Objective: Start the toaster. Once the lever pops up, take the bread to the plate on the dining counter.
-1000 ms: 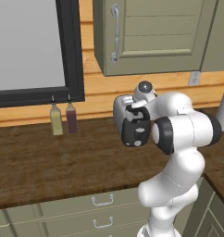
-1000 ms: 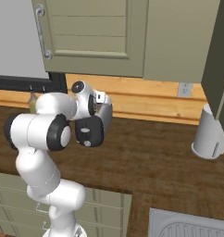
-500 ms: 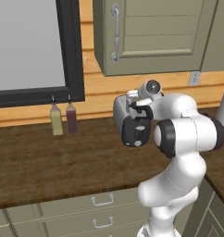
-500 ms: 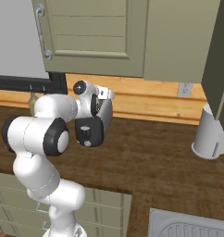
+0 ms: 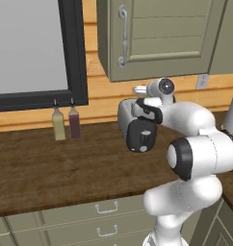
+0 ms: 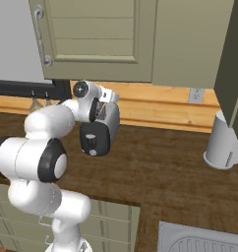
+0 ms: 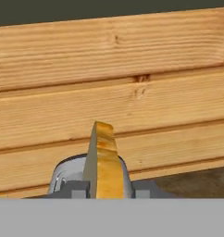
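Over the toaster [image 5: 137, 126], the arm bends, jaws pinching the bread [image 7: 102, 162].

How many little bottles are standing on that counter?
2: a yellowish bottle and a dark reddish bottle stand side by side against the wall, below the black frame. The arm may hide others.

Dark wood counter [image 5: 51, 163], toaster [image 5: 135, 126], two bottles [image 5: 65, 124] at the wall, grey canister [image 6: 222, 142]
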Robot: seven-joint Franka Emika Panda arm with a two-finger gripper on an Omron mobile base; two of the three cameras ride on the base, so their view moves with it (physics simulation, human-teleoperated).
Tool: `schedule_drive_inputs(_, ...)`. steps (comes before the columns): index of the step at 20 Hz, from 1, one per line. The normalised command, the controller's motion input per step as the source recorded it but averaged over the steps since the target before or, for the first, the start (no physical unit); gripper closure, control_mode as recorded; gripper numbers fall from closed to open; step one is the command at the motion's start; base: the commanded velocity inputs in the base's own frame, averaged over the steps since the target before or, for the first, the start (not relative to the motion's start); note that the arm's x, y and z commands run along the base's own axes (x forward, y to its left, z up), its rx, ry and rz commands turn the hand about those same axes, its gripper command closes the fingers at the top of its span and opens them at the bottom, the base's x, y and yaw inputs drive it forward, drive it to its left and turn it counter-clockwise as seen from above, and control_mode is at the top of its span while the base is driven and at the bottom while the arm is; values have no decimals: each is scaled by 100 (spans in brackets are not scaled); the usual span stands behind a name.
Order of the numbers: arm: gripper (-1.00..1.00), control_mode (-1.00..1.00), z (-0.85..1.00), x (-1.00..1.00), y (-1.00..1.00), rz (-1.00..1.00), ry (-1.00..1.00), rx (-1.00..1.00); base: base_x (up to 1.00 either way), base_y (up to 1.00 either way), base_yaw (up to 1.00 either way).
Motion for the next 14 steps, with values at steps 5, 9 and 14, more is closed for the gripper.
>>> schedule_drive_inputs(5, 100, -100, 37, -99, -10, 3, 17, 16, 0, 0, 0)
schedule_drive_inputs(9, 100, -100, 37, -100, -8, 0, 1, 11, 0, 0, 0)
schedule_drive_inputs(14, 100, -100, 14, -100, -1, 1, 0, 2, 0, 0, 0)
